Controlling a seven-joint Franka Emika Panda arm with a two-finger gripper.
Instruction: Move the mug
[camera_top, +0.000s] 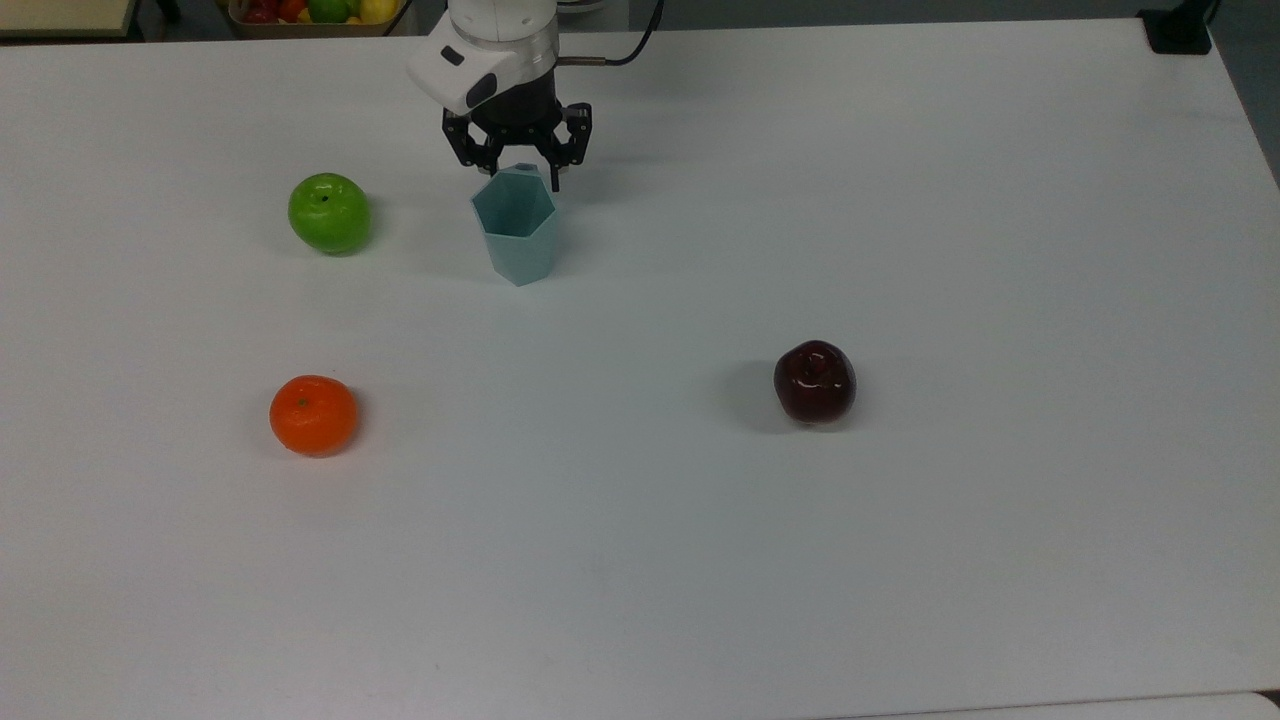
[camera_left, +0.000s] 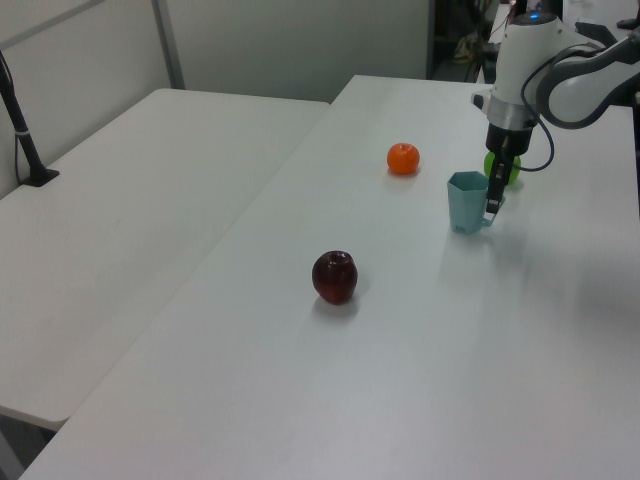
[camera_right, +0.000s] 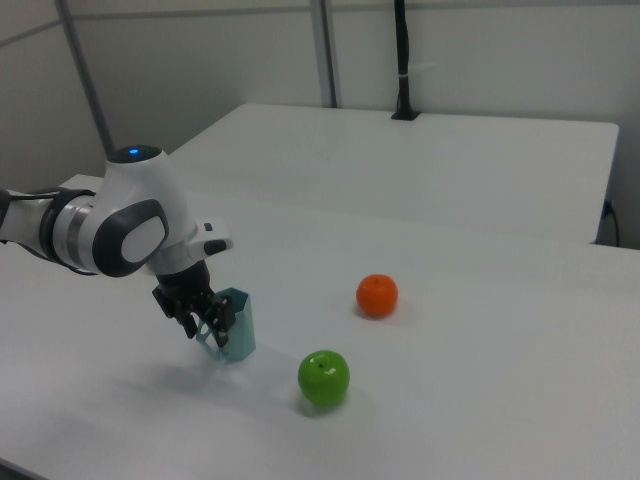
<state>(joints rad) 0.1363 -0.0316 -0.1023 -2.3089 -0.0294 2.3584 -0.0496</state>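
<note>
The pale blue faceted mug (camera_top: 517, 235) stands upright on the white table (camera_top: 900, 200), toward the top view's upper left. Its loop handle points at the arm. My gripper (camera_top: 524, 175) hangs right behind the mug's rim, open, with one finger on each side of the handle. In the left view the mug (camera_left: 466, 203) has the gripper (camera_left: 492, 205) at its right side. The right view shows the mug (camera_right: 238, 325) with the gripper (camera_right: 207, 325) at its left.
A green apple (camera_top: 329, 212) lies to the mug's left in the top view, and an orange (camera_top: 313, 414) sits nearer the front left. A dark red apple (camera_top: 814, 381) rests right of centre. A fruit basket (camera_top: 310, 12) and a black mount (camera_top: 1178, 30) sit at the far edge.
</note>
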